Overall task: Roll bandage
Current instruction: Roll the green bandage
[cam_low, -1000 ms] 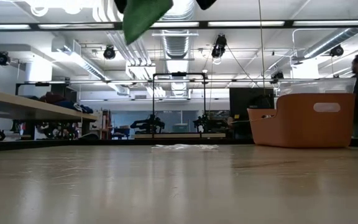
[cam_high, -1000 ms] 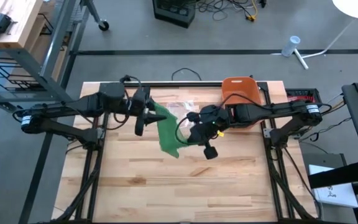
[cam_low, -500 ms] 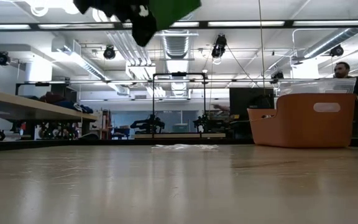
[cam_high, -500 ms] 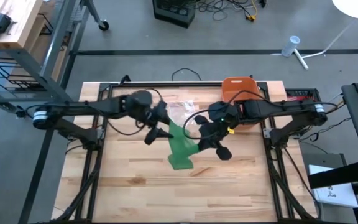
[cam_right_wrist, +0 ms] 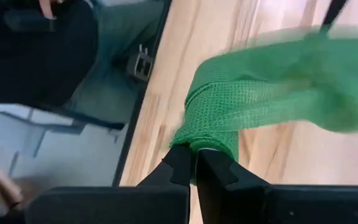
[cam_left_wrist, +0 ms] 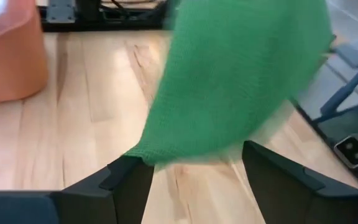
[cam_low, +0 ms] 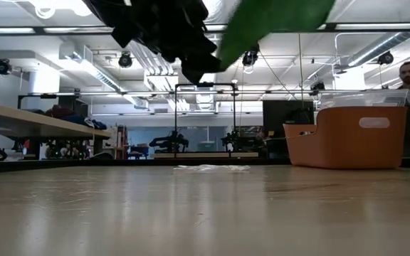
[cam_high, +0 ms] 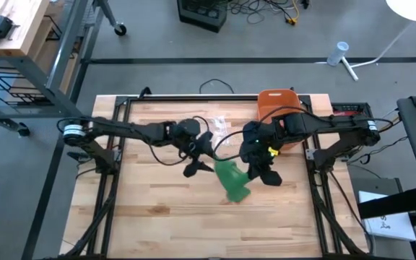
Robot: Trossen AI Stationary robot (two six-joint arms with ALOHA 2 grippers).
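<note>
From where I stand, the green bandage (cam_high: pixel 231 180) hangs in the air over the middle of the counter (cam_high: pixel 157 224), not touching the wood. The right hand (cam_high: pixel 257 165) has its 2 fingers pinched together on the rolled end, where the wrist view shows the wound layers (cam_right_wrist: pixel 213 115) bunched just ahead of them. The loose tail runs from that roll toward the left hand (cam_high: pixel 197 165), so the strip's long axis lies roughly between the 2 hands, sagging downward. The left hand's fingers stand apart, with the tail (cam_left_wrist: pixel 229 93) draped just in front of them and not clamped. I'd say the next wrap depends on the left hand, which is nearer the free end, catching that tail and keeping it taut. An orange bin (cam_high: pixel 279 105) sits behind the right arm.
</note>
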